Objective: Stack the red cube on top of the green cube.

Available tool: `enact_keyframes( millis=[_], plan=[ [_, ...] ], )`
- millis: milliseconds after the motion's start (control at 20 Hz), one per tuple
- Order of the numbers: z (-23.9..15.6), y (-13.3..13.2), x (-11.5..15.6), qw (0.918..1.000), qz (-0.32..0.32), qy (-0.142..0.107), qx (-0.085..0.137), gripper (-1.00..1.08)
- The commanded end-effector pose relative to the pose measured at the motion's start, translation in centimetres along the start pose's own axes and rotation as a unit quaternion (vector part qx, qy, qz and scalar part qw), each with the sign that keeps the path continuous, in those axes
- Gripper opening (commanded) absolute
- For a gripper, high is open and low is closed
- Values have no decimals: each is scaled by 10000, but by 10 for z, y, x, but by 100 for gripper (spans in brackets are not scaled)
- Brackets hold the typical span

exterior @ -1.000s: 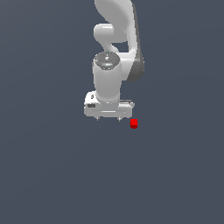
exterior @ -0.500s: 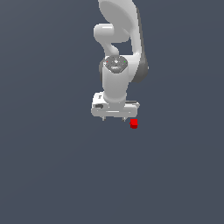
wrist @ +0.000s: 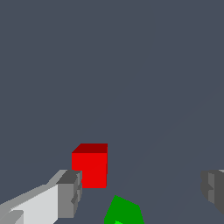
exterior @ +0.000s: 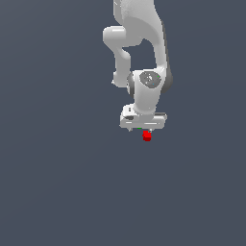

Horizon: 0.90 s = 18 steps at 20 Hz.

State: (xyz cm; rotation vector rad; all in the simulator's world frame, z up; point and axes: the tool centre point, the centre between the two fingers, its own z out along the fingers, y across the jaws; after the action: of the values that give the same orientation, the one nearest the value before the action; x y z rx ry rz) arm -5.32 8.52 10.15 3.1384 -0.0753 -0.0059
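hovering end effector (wrist: 138, 192), fingers spread wide for a straddle, over red cube (wrist: 90, 167) on bench (wrist: 131, 65); green cube (wrist: 124, 211) near its 5 o'clock.

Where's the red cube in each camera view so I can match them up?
Exterior view: the red cube sits just below the white end effector, near the picture's center.
Wrist view: the red cube lies beside one gray fingertip.
Shared landmark: the green cube, plain in the wrist view, a sliver under the end effector outside.
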Motion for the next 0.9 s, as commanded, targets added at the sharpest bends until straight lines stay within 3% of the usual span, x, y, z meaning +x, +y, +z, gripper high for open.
enact_keyframes(
  millis=[0, 350, 850],
  plan=[
    [12, -17, -9, 10000, 14, 9, 8, 100],
    [30, -44, -21, 10000, 27, 17, 15, 100],
    [39, -46, -22, 10000, 20, 13, 13, 100]
  ],
)
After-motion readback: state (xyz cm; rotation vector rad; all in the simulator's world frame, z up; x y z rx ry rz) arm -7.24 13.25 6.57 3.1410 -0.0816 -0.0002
